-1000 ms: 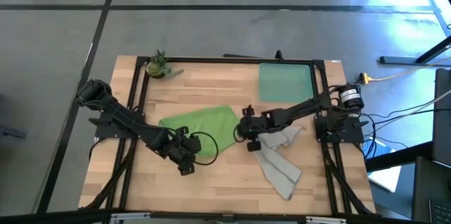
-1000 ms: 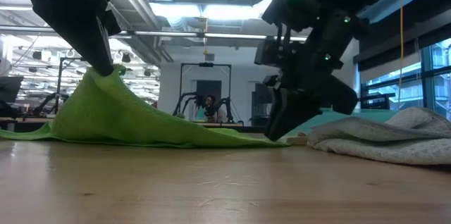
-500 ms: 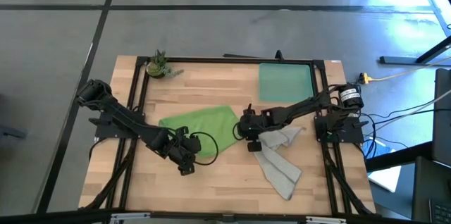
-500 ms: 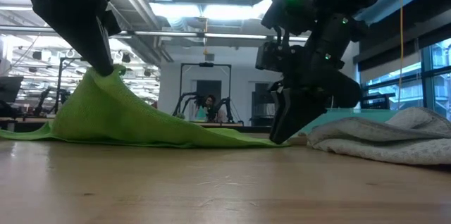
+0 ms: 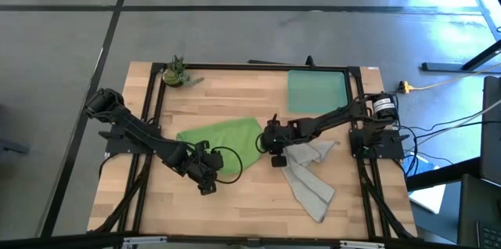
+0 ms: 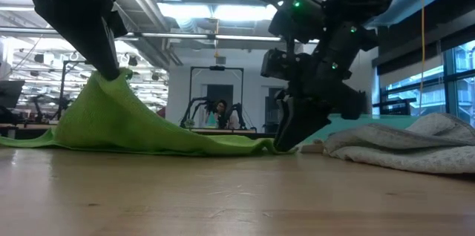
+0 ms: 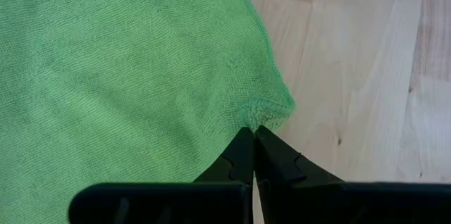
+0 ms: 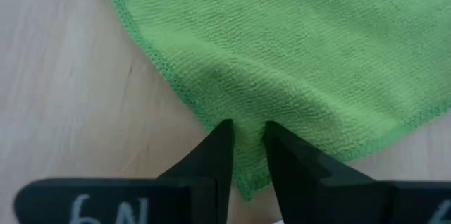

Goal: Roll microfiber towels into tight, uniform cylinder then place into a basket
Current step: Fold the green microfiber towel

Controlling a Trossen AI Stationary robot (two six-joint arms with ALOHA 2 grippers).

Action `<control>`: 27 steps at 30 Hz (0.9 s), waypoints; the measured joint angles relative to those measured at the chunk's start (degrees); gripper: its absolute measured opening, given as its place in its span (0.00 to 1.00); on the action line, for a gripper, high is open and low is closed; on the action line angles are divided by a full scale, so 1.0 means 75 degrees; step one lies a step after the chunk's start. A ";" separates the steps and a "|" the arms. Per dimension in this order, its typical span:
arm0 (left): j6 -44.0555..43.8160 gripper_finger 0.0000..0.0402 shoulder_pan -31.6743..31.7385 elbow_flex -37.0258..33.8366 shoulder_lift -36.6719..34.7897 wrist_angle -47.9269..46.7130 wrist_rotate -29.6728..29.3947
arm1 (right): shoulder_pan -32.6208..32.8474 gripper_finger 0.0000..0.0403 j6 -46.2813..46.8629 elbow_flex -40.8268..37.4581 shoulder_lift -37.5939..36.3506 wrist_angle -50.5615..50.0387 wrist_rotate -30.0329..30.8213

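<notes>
Right claw [image 5: 268, 138], part open around green towel [image 5: 223, 141] corner at 3 o'clock, just nudged left. Left claw [image 5: 210, 164] pinching 6 o'clock corner, lifted. Looks like spreading before rolling; basket [image 5: 317, 91] at 1 o'clock.

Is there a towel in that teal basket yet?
No, the basket holds nothing; the green towel and grey towel lie on the table.

Green towel [image 7: 120, 69] cut off by both wrist views' edges, its near corner hidden under the left gripper [image 5: 205, 172] from above, grey towel [image 6: 404, 147] running off the low view's right edge, distant person [image 6: 220, 113] blurred, basket [image 6: 356, 121] barely visible behind the right gripper [image 6: 286, 145]
</notes>
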 joint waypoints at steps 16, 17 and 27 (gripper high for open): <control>-0.0006 0.00 0.0033 0.0000 -0.0006 -0.0082 -0.0492 | -0.0010 0.01 -0.0053 0.0162 -0.0167 -0.0459 0.0522; -0.0027 0.00 0.0051 0.0000 -0.0012 -0.0167 -0.0543 | -0.0018 0.01 -0.0139 0.0249 -0.0277 -0.0724 0.0664; -0.0612 0.00 0.0480 0.1260 -0.0026 -0.2872 -0.1929 | -0.0025 0.00 -0.0689 0.1772 -0.1019 -0.3005 0.2298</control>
